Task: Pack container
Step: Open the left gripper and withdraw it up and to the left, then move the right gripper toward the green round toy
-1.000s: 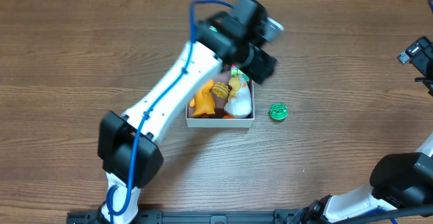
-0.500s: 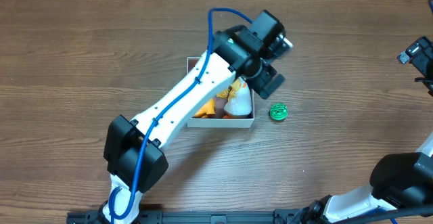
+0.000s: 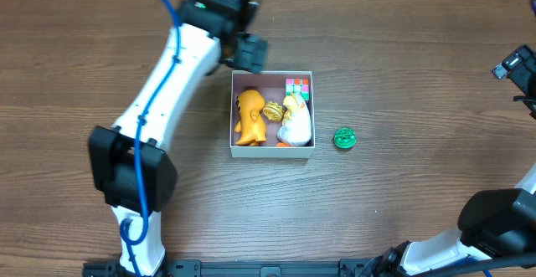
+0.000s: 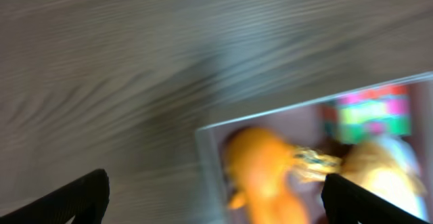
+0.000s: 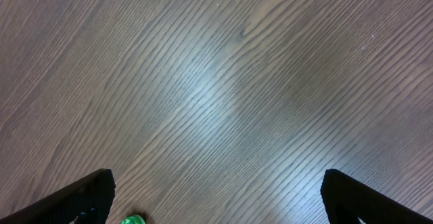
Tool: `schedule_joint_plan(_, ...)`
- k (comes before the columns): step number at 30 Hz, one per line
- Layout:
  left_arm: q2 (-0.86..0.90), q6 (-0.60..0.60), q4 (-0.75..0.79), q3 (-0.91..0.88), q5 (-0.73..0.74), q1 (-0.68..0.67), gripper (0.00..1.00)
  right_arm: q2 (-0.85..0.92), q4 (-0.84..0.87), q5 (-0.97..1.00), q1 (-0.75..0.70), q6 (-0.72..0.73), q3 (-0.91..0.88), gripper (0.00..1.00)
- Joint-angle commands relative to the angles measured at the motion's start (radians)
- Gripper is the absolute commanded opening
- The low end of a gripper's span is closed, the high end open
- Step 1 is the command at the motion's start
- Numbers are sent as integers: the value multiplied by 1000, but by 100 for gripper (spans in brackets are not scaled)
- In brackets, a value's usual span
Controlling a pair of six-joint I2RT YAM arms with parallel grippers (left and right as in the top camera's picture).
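The container (image 3: 306, 147) is a shallow white-walled square box with a pinkish floor at the table's middle. In it lie an orange toy (image 3: 248, 116), a white and yellow toy (image 3: 295, 120), a small brown-yellow piece (image 3: 272, 110) and a coloured cube (image 3: 297, 86). A green round toy (image 3: 344, 138) lies on the table just right of the box. My left gripper (image 3: 249, 53) is open and empty, up and left of the box; its blurred wrist view shows the box corner (image 4: 206, 143) and the orange toy (image 4: 260, 170). My right gripper (image 3: 512, 66) is open at the far right edge.
The wooden table (image 3: 402, 43) surrounds the box. The right wrist view shows bare wood (image 5: 223, 88) and the top of the green toy (image 5: 133, 219) at its bottom edge.
My left arm has swung from over the box's right side, near the green toy, back up and left beyond the box's far-left corner. The toys in the box are now uncovered. The right arm is still.
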Motion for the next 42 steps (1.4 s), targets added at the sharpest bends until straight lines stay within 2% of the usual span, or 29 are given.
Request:
schedule_joint_plan(1,-51,-86,-67,13,-40,124,100,-5,57,5,-1,4,1,100)
schedule_joint_plan(4,-51,-89,-105,13,-40,187,100,-5,159,-13,-1,4,1,100)
schedule_joint_plan(6,-51,-89,-123,13,-34,233,100,-5,208,-101,-1,4,1,100)
schedule_joint_plan(10,-51,-88,-132,13,-22,271,100,-5,216,-143,-1,4,1,100)
schedule_joint_plan(17,-51,-88,-110,13,-23,282,100,-2,170,-360,27,-45,-24,100)
schedule_joint_plan(20,-51,-88,-76,13,-22,282,100,-2,137,-336,84,-116,-115,100)
schedule_joint_plan(23,-51,-89,-52,13,-22,281,100,-2,144,-271,154,-117,-275,100)
schedule_joint_plan(30,-51,-89,-60,13,-22,280,100,-2,232,-270,290,-109,-572,100)
schedule_joint_plan(33,-51,-89,-60,13,-21,280,100,-2,222,-266,341,-77,-606,100)
schedule_joint_plan(39,-51,-109,-55,13,-18,280,100,-3,191,-153,428,153,-606,100)
schedule_joint_plan(42,-51,-114,-58,12,-18,280,100,-3,231,-49,476,165,-606,100)
